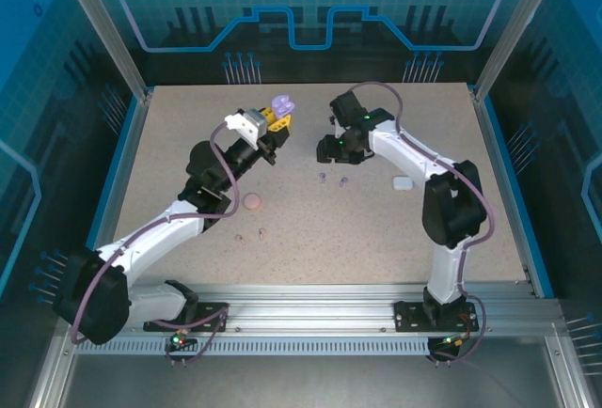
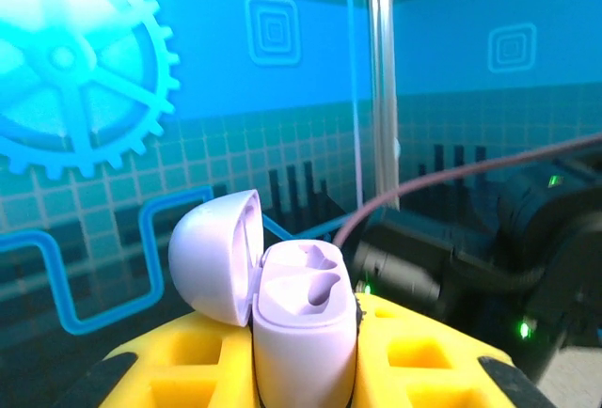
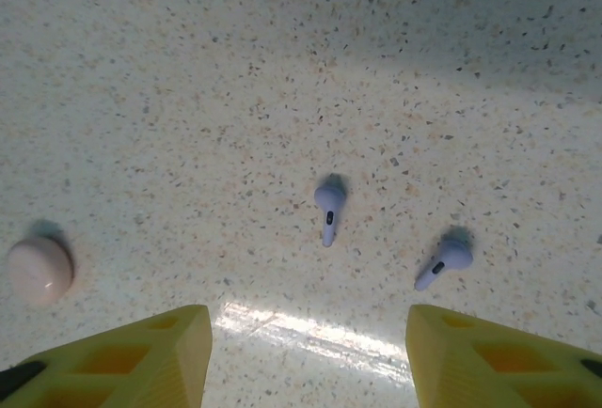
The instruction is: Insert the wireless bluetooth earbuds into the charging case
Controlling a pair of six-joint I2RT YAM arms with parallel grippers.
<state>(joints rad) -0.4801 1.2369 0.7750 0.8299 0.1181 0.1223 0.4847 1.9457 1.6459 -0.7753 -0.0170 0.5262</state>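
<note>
hovering open and empty, the right gripper (image 3: pixel 308 323) frames two purple earbuds (image 3: pixel 327 211), centre and lower right. left gripper (image 2: pixel 303 375) clamps the open purple case (image 2: pixel 303 319), lower centre. risk: a clumsy pinch could skid a tiny bud away.

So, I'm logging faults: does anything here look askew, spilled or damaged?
Nothing stands out. The open purple case is held in the left pincer, and two purple earbuds lie apart on the table.
</note>
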